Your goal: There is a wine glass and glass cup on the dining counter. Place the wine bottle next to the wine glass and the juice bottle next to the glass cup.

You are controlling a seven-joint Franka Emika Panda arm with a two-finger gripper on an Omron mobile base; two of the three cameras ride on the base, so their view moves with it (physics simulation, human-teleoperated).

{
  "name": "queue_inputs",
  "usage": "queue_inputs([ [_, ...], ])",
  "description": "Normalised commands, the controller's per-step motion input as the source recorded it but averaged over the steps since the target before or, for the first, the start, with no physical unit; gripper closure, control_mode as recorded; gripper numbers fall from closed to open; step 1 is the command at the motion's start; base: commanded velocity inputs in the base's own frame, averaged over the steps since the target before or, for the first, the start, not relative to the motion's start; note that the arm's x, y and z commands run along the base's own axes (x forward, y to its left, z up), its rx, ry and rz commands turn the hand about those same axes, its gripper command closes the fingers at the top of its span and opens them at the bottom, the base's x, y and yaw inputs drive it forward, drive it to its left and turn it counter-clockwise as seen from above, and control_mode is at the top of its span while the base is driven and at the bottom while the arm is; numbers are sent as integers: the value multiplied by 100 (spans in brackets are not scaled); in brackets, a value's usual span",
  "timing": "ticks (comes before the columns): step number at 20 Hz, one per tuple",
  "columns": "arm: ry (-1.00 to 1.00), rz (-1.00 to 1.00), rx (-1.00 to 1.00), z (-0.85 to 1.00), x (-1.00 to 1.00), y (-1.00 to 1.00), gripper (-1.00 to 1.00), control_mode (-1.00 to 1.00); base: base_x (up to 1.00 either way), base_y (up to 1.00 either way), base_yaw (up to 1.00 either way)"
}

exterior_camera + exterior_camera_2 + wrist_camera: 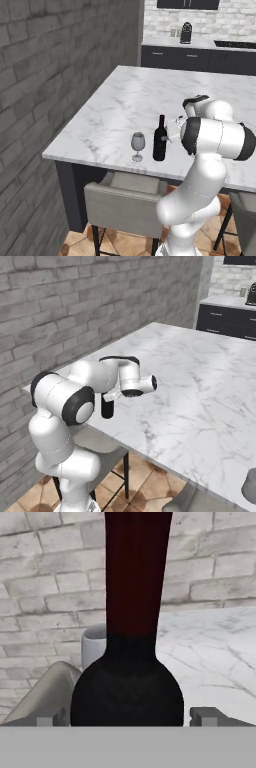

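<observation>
We see the wine bottle (160, 140) standing up straight on the white marble tabletop (125, 100), near the front edge. The wine glass (138, 144) stands just beside it, on the side nearer the brick wall (50, 75), and the two do not touch. Our fingers (128, 716) are spread wide, one on each side of the bottle's round dark shoulder, with a gap on both sides, so they hold nothing. From the hand view the bottle's dark red neck (136, 572) goes up right in front of us, and the glass peeks out behind it. In the right base view, the grey glass cup (251, 486) sits far away at the other end of the tabletop. A grey chair (125, 205) is tucked under the front edge.
</observation>
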Motion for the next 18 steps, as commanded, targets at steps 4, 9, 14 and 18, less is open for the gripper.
queue_inputs([
  [4,0,0,0,-7,-14,11,-100,-100,0,0,0],
  [9,-1,0,0,-7,-9,10,-100,-100,0,0,0],
  [14,0,0,0,-2,-4,-1,-100,-100,0,0,0],
  [18,0,0,0,0,-2,-14,-100,-100,0,0,0],
])
